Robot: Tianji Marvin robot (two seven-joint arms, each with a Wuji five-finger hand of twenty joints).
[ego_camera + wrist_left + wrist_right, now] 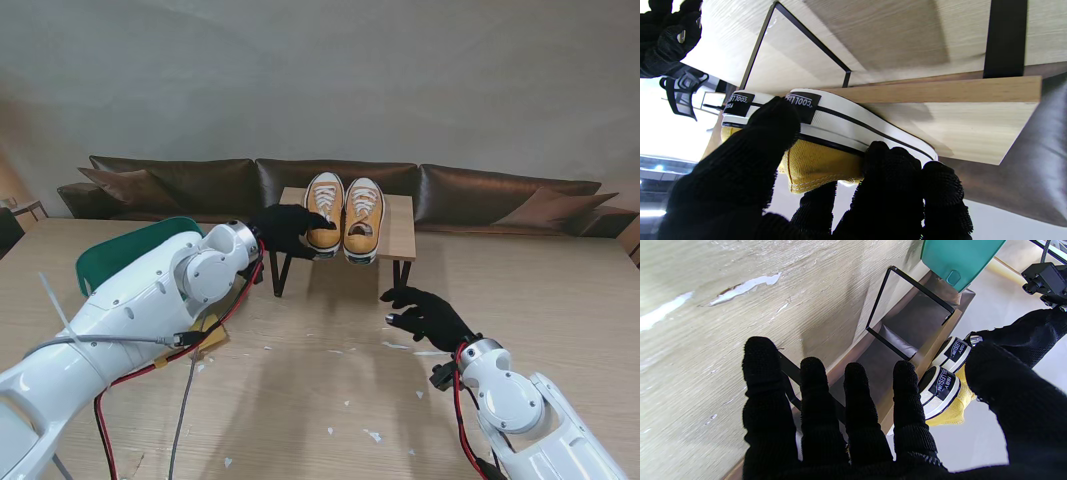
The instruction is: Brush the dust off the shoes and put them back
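Two yellow canvas sneakers with white soles stand side by side on a small wooden stand (400, 232), heels toward me. My left hand (285, 230), in a black glove, is part open around the left shoe (324, 205) at its heel. The left wrist view shows the thumb (770, 133) on the heel tab and the fingers (893, 166) against the sole's side (846, 123). The right shoe (364, 215) is untouched. My right hand (428, 315) hovers open over the table, nearer to me than the stand, its fingers (813, 396) spread and holding nothing. No brush is in view.
The stand has thin black metal legs (278, 272). A green object (130, 250) sits at the table's left, behind my left arm. White scraps (372, 435) lie on the wooden table. A dark brown sofa (480, 190) runs along the table's far edge.
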